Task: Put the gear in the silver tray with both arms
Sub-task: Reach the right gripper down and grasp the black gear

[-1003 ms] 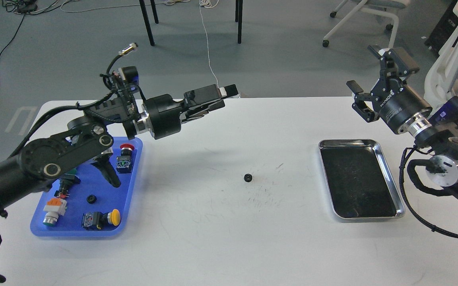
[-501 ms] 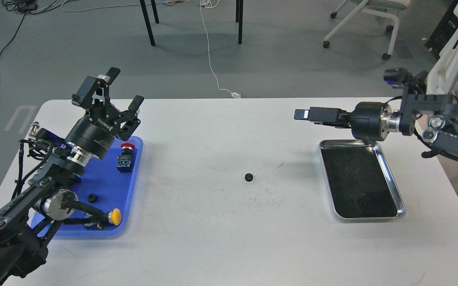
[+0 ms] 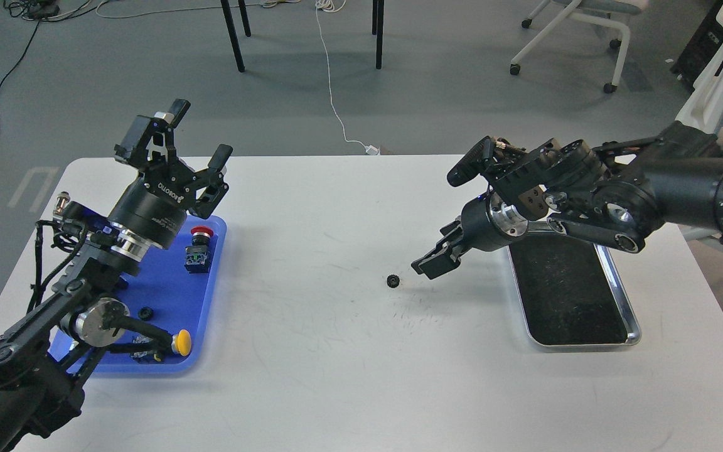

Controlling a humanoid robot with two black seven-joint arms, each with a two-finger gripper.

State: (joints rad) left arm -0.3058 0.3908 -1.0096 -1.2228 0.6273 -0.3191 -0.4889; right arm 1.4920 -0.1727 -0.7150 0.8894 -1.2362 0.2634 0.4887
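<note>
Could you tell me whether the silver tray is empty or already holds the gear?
Empty: the silver tray shows only its dark bottom, while the gear lies on the white table, left of it.

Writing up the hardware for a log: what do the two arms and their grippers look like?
Both arms are black and jointed, with silver wrist rings and black cables. The left gripper has two black fingers and white lettering on its round body. The right gripper is black too.
</note>
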